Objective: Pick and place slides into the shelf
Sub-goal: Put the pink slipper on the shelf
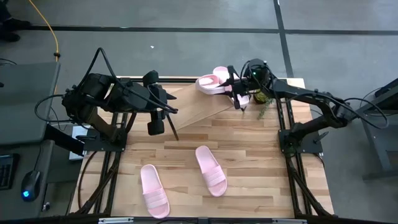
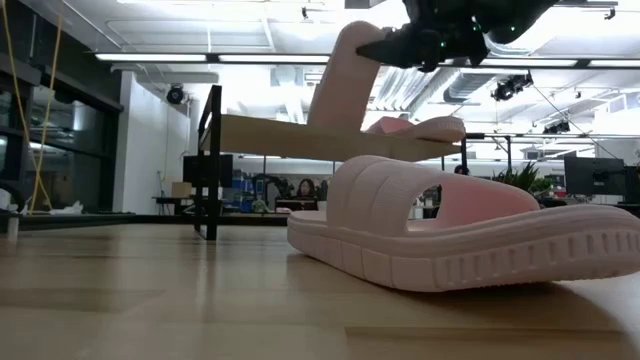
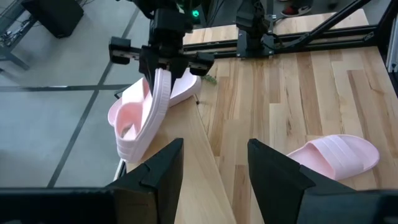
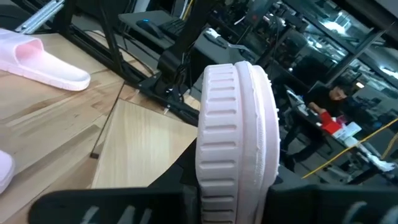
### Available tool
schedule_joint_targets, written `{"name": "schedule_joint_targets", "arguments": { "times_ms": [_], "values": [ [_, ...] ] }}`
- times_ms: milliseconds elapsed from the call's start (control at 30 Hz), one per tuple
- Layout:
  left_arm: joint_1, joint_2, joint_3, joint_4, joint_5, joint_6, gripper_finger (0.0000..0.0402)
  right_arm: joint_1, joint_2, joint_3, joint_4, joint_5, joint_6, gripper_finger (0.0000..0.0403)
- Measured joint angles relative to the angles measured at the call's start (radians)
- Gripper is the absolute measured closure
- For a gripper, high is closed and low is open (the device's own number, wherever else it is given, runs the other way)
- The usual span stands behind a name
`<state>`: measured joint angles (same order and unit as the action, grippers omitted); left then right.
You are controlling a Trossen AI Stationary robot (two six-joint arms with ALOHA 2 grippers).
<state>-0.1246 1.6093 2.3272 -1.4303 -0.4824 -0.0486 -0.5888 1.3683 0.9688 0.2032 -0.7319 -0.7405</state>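
Observation:
The shelf (image 1: 199, 106), a light-wood board on black legs, stands at the table's far middle. My right gripper (image 1: 235, 92) is above its right end, shut on one pale pink slide (image 3: 154, 106) that is turned on its edge. A second slide (image 3: 188, 88) lies flat on the shelf beside it. Two more slides (image 1: 154, 190) (image 1: 211, 169) lie sole-down on the tabletop toward the near edge. My left gripper (image 3: 214, 174) is open and hovers over the shelf's left end, pointing along the board toward the right arm. My right gripper pinches the slide at its upper end (image 4: 236, 124), one finger on each broad side, with the ribbed sole edge facing the wrist camera. The fingers come from the right, nearly level. The slide stands steeply tilted below them (image 2: 345, 80); its lower end (image 3: 127, 146) appears to meet the shelf about midway along.
A small green plant (image 1: 264, 102) sits on the table just right of the shelf. The nearest slide (image 2: 460, 230) fills the low view's foreground. Black arm frames stand at both table sides. Bare wood lies between the shelf and the two near slides.

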Motion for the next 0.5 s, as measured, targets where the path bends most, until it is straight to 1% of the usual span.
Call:
{"name": "schedule_joint_targets", "arguments": {
  "times_ms": [233, 500],
  "values": [
    [0.0, 0.0, 0.0, -0.002, 0.0, 0.0, 0.024, -0.002, 0.001, 0.0, -0.05, -0.035, 0.019, 0.036],
    [0.0, 0.0, 0.0, -0.003, 0.0, 0.0, 0.024, 0.0, 0.001, 0.001, -0.21, -0.051, -0.006, 0.036]
  ]
}}
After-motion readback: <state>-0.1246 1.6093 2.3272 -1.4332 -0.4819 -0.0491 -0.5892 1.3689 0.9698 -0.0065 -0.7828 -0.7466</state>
